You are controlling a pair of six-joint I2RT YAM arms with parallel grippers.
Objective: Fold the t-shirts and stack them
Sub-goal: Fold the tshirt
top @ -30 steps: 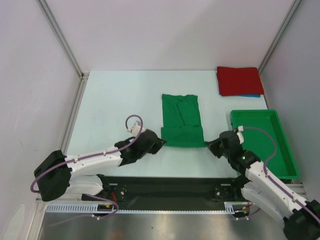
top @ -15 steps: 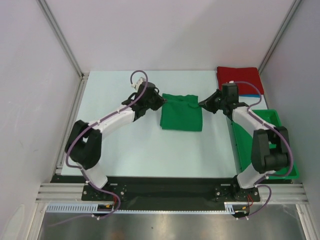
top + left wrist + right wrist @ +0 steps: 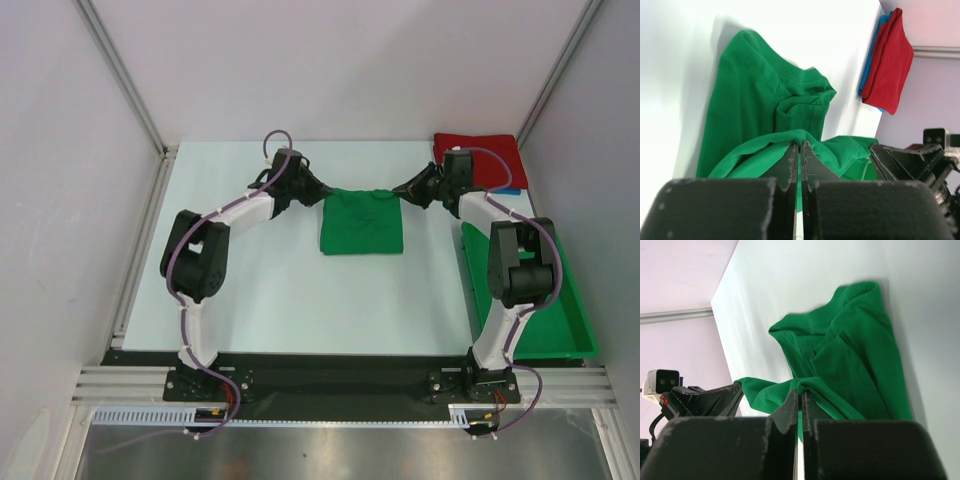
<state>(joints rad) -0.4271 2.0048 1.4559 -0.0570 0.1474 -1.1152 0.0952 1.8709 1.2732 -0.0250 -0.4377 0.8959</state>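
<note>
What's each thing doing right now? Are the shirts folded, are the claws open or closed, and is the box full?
green t-shirt: partly folded, far edge pinched at both corners.
red t-shirt: folded, lying on the blue one.
blue t-shirt: folded, under the red one.
left gripper: shut on the green t-shirt.
right gripper: shut on the green t-shirt.
bin: nothing showing inside.

Pale table (image 3: pixel 250 280): green tee (image 3: pixel 362 228) at centre, far edge raised. Upper right: blue tee (image 3: pixel 507 190), red tee (image 3: pixel 490 155) atop. Bin (image 3: pixel 580 300) at right edge.
</note>
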